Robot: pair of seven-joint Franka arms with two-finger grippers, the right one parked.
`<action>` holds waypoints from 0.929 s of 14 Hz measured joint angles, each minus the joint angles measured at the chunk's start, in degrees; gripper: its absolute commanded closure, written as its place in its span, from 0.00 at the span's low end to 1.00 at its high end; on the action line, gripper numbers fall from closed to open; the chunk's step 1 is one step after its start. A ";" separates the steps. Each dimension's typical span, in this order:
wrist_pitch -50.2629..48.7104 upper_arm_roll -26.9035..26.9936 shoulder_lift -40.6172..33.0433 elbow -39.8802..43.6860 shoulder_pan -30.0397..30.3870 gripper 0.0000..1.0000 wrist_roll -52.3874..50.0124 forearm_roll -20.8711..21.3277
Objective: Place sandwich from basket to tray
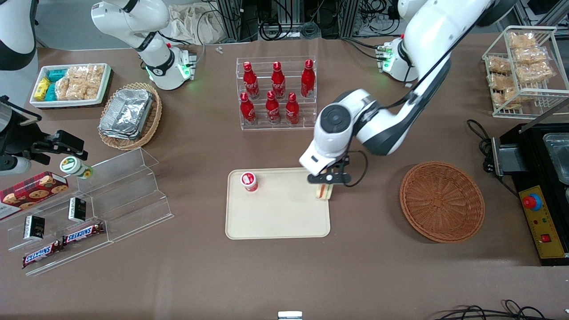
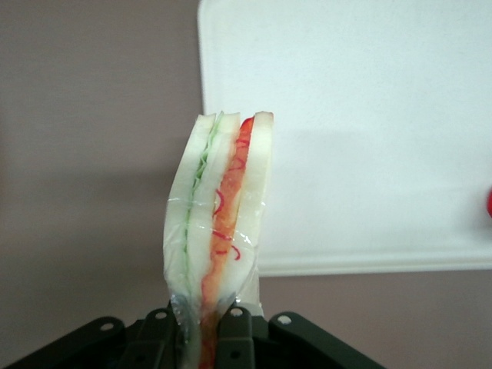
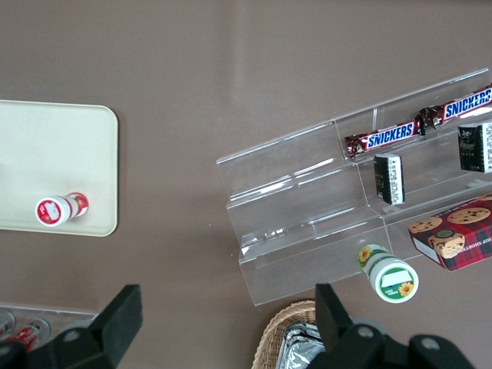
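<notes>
Cream tray [image 1: 275, 218], red-capped bottle [image 1: 249, 181] well apart, hand [image 1: 326, 181] gripping sandwich [image 2: 219, 231]

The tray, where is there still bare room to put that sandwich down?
Most of the tray is bare: the stretch between the small red bottle and the gripper, shut on the sandwich, plus the whole strip nearer the front camera. Only the bottle's corner is taken.

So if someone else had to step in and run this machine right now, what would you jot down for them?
Left gripper: shut on the sandwich, held over the edge of the cream tray that is toward the wicker basket.
Basket: nothing in it, so the pick is done.
Tray: holds only a small red-and-white bottle at its corner toward the parked arm.
Left to do: lower the sandwich onto the tray, open the fingers, lift away.
</notes>
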 measured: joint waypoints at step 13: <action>0.27 0.69 8.47 8.30 -2.61 0.00 -3.08 6.59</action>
